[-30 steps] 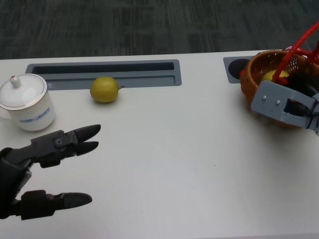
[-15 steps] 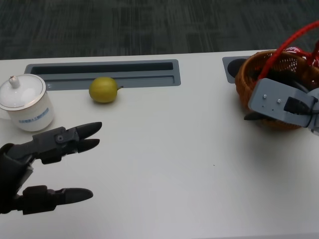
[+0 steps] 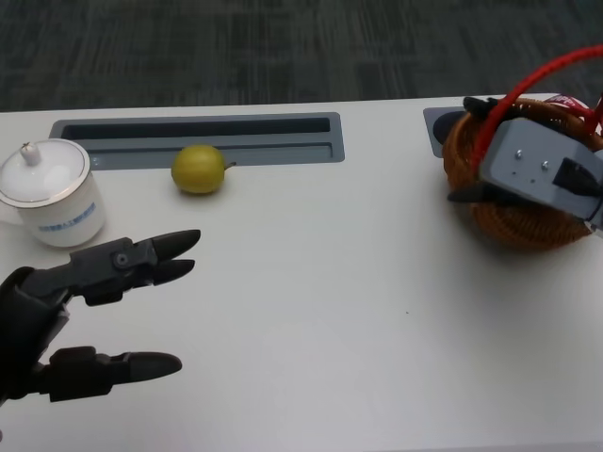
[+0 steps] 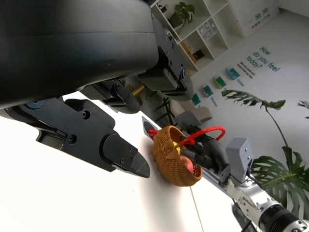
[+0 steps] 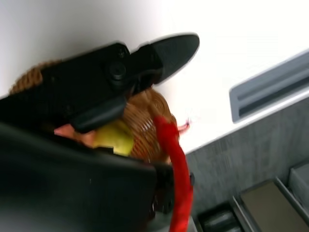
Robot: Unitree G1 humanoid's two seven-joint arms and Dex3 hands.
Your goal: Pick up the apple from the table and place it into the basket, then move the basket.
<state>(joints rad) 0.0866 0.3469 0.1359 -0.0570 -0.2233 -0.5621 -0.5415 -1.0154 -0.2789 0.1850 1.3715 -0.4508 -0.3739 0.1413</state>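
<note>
Nearest, at the lower left of the head view, the left hand [image 3: 66,320] hovers over the white bench [image 3: 311,311] with its fingers [image 3: 165,254] spread apart and holding nothing; the left wrist view shows the same black fingers [image 4: 125,157] empty above the bench. Beyond it on the left stands a white lidded cup [image 3: 47,193], and just beside that, further in, a yellow-green fruit [image 3: 199,169] lies against the front edge of a grey recessed slot [image 3: 198,137] in the bench. On the far right, the right hand [image 3: 542,174] sits at the woven basket [image 3: 499,221], its grey back plate over the rim and dark fingers [image 3: 468,194] spread wide open, not gripping it. The red handle [image 3: 528,85] arches up over the hand. In the right wrist view a yellow-green apple [image 5: 113,137] shows inside the basket [image 5: 145,130], next to something pinkish, with the red handle [image 5: 176,169] crossing beside it. The left wrist view shows the basket [image 4: 174,157] upright, its base on the bench.
</note>
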